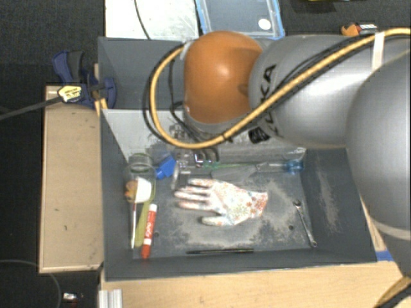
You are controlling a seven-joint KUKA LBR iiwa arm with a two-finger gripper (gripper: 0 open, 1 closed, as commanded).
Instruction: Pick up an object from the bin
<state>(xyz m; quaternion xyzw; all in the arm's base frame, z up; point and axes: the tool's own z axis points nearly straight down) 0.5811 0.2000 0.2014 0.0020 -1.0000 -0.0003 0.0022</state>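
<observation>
Jaws first: honestly couldn't tell if they were spread or clamped. The orange wrist cover (221,76) sat right over the gripper (191,162) and hid most of it. Nothing showed between them, so I wouldn't call anything held.

The gripper was low in the bin (334,236), a bit left of the frame's centre. The closest things were a small blue piece (166,167) just to its left and a patterned glove (228,201) just below it in the frame. The glove lay flat mid-floor with its pale fingertips pointing left. My guess is the glove was the likelier target, being the biggest thing out in the open.

The rest hugged the walls. A clear jar (140,165) was at the left, with a red marker (149,230) and a yellowish pen (137,226) lined up below it. A clear stick with a blue end (286,166) lay along the back wall. Stuff against the walls looked awkward to grab, and the glove being floppy would probably need a pinch of fabric.
</observation>
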